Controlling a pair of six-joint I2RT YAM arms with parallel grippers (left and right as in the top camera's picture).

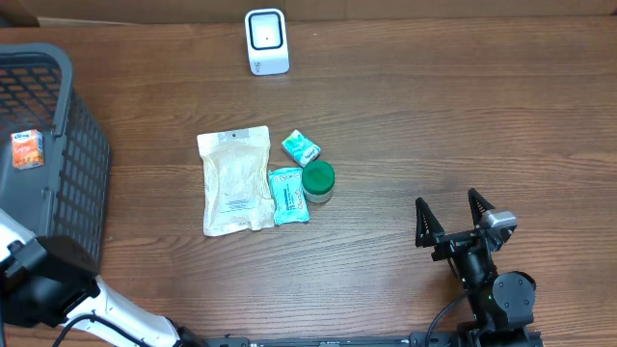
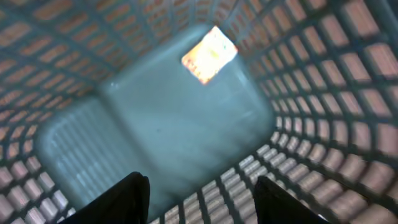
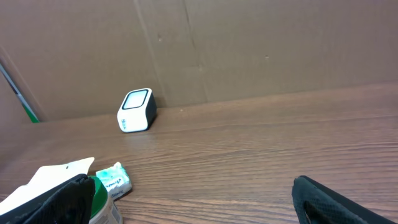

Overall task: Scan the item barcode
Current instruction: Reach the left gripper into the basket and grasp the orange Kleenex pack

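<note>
**Two grippers, both open and empty, and one orange packet down in the basket**

The left gripper has its two dark fingers spread apart with nothing pinched between them; only mesh shows in the gap. It's pointing down into the grey basket, which sits at the left edge of the table. Past the fingertips, the orange packet lies flat on the basket floor close to one wall, well apart from the gripper. That wrist view is pretty blurry, so no print or barcode can be made out on the packet.

The right gripper is at the near right of the table. Its jaws are as wide as can be, it's gripping nothing, and its fingertips aim toward the far side.

Further out, around the middle of the table, there's a little cluster of items. A white pouch lies flat, and a teal packet sits right up against its right edge. A green-lidded jar is just right of that, and a small teal packet is on the jar's far side. All of it is well apart from both grippers.

The white scanner stands upright at the far edge, a bit left of centre, in front of the cardboard wall. Nothing is near it.
</note>
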